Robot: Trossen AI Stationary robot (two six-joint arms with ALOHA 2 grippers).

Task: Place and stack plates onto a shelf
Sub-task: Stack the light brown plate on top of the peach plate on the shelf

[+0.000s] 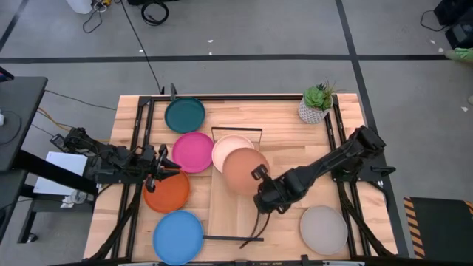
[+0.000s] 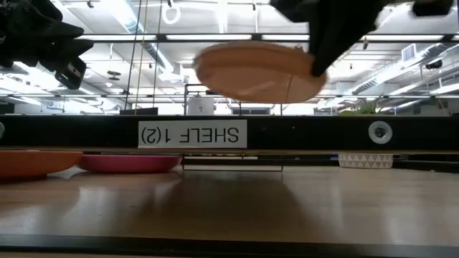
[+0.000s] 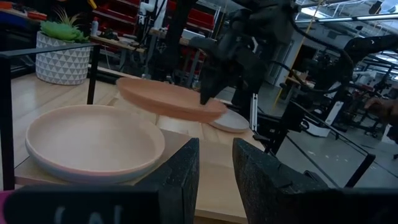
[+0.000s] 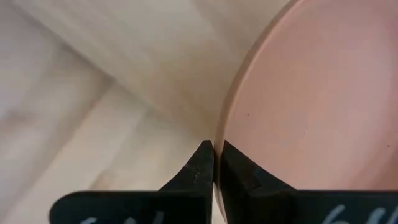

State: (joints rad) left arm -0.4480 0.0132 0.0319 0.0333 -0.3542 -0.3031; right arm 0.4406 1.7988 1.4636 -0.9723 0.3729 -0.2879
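Observation:
My right gripper (image 1: pixel 260 179) is shut on the tan plate (image 1: pixel 240 168), which hangs in the air over the middle of the light-wood shelf (image 1: pixel 230 214). In the high view the tan plate overlaps the cream plate (image 1: pixel 228 148), whose base rests on a light blue plate at the shelf's far end. The dark teal (image 1: pixel 185 114), magenta (image 1: pixel 193 151), orange (image 1: pixel 166 193), bright blue (image 1: pixel 178 236) and grey (image 1: pixel 323 229) plates lie flat on the table. My left gripper (image 1: pixel 168 168) is open and empty, above the orange plate's far edge. The light blue plate's edge shows under the cream plate. My right gripper pinches the tan plate's rim (image 4: pixel 225 134) between its two fingers, on the side of the plate toward the table's near right corner. The fingers reach in from that side, slanting down. The plate (image 2: pixel 251 72) is lifted clear and nearly level above the shelf.
A potted plant (image 1: pixel 318 103) stands at the table's far right. Black wire frames (image 1: pixel 236 130) rise at the shelf's ends, and dark rails run along the table's left and right sides. Bare wood lies between the shelf and the grey plate.

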